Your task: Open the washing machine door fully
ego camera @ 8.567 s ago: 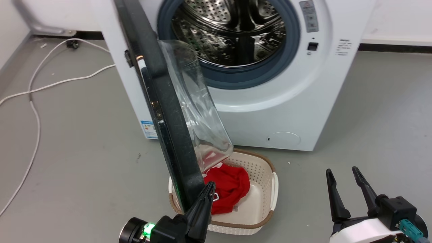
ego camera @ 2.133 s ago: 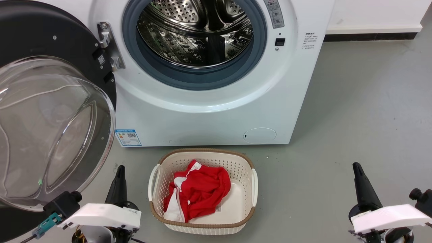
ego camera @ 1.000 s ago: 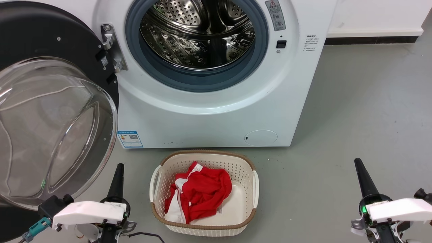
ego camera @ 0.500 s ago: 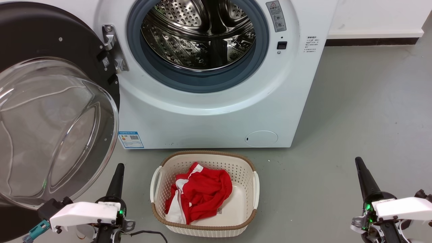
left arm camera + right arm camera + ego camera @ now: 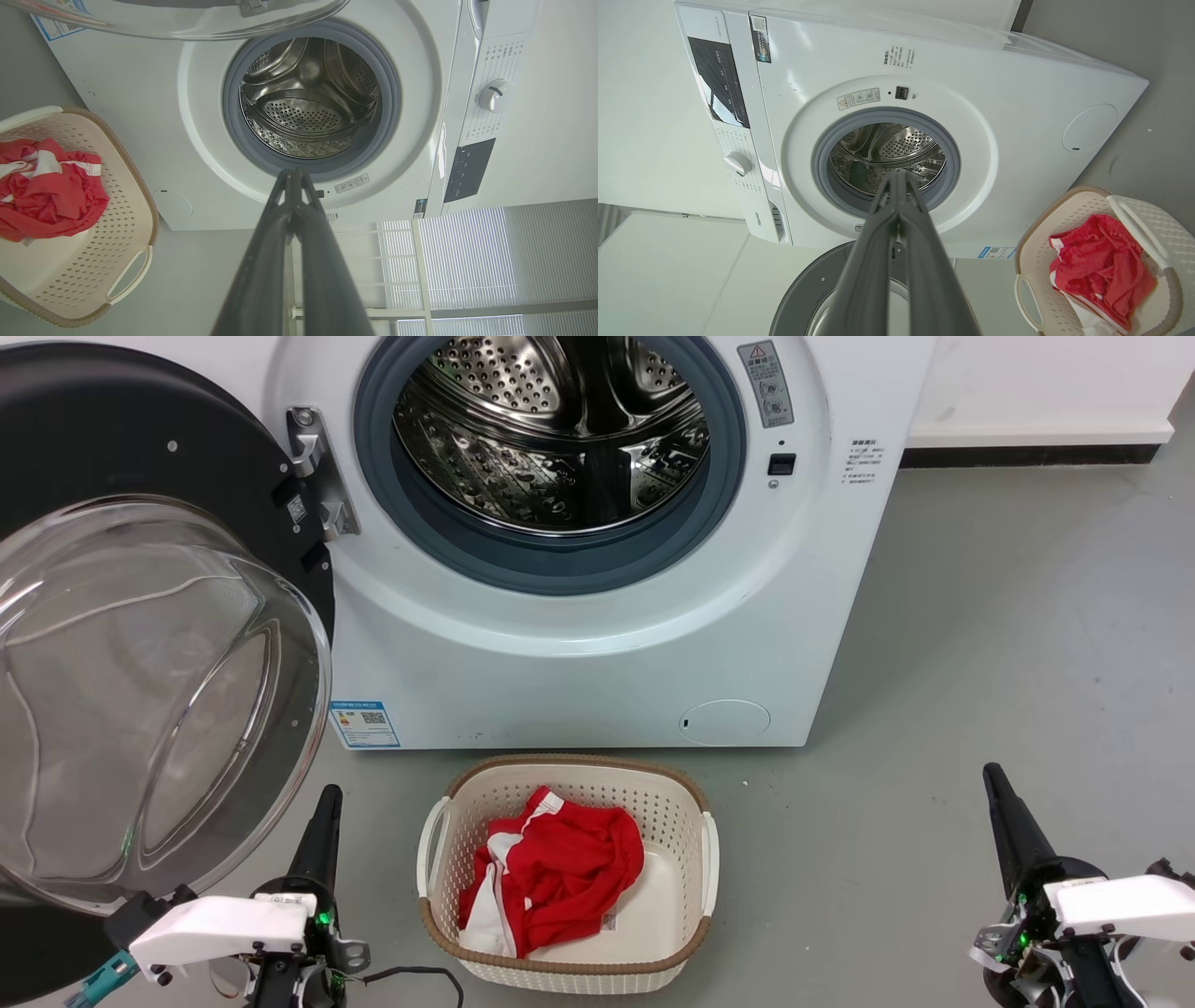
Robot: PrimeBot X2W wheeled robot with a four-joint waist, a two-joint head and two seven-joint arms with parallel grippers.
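Door (image 5: 159, 644) stood swung far back on its hinge (image 5: 313, 467), on the robot's left of the opening. Its inner face was turned to the room: a black ring around a clear glass bowl (image 5: 140, 709) that bulged outward. Nothing was touching it.

Washer (image 5: 579, 653) was white and square to the robot. The steel drum (image 5: 560, 439) was in plain sight inside the grey gasket (image 5: 560, 560). A blue label (image 5: 365, 723) sat low on the front, just beside the door's edge. In the left wrist view there was a dial (image 5: 493, 94) and a dark panel (image 5: 467, 170) on the top strip.

A cream basket (image 5: 569, 767) sat on the grey floor (image 5: 980, 644), close in front of the washer and below the opening. A red garment (image 5: 560, 877) with white trim lay crumpled inside it.

Left gripper (image 5: 327, 803) hung low between the door's lower rim and the basket, apart from both and pointing at the washer. Its fingers (image 5: 275, 242) were pressed together to the tips, with nothing between them.

Right gripper (image 5: 994, 779) hung low over bare floor, well to the right of the basket, also aimed at the washer. Its fingers (image 5: 873, 247) were likewise closed tip to tip and held nothing.
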